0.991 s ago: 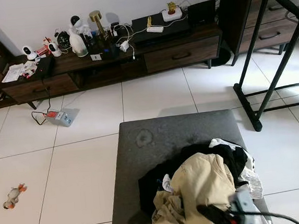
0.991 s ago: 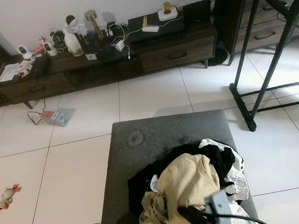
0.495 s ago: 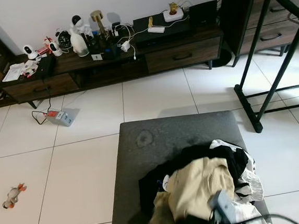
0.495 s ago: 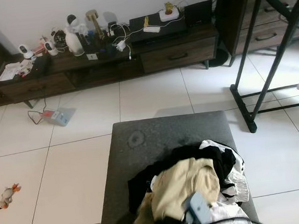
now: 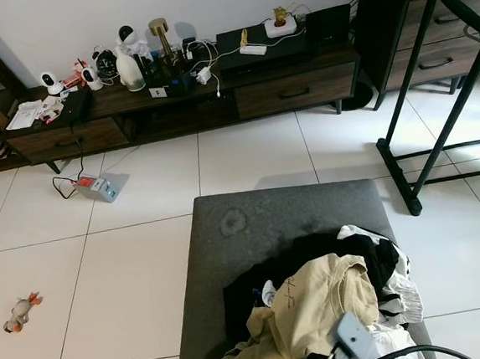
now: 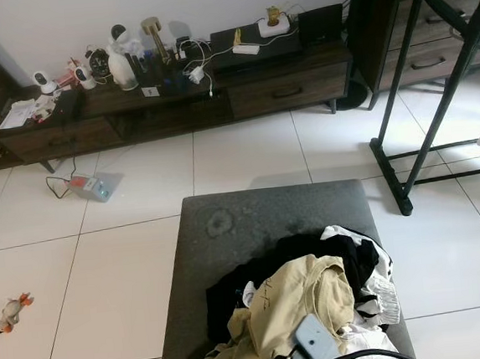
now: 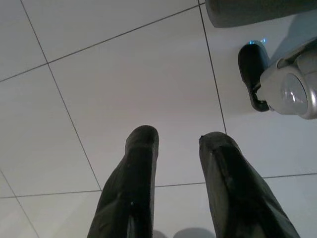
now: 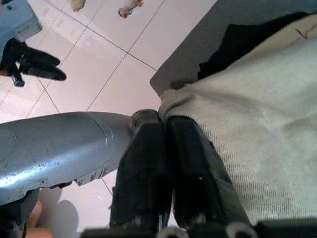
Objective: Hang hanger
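The right pincer (image 8: 166, 124) is clenched at the beige garment's (image 5: 318, 303) near edge; the clothes rack (image 5: 424, 121) stands ahead-right. The left pincer (image 7: 178, 141) hangs released.

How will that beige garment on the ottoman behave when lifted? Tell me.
Likely floppy: the beige garment lies crumpled in folds over the clothes pile. Probably light, being knit fabric. The right gripper, shut at its edge, may drag neighbouring clothes along.

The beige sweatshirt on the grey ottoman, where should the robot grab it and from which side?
Grip the beige sweatshirt at its loose near edge, coming from the robot's own side. It lies crumpled on top of the pile on the ottoman, that edge hangs free, and the right gripper already touches it there.
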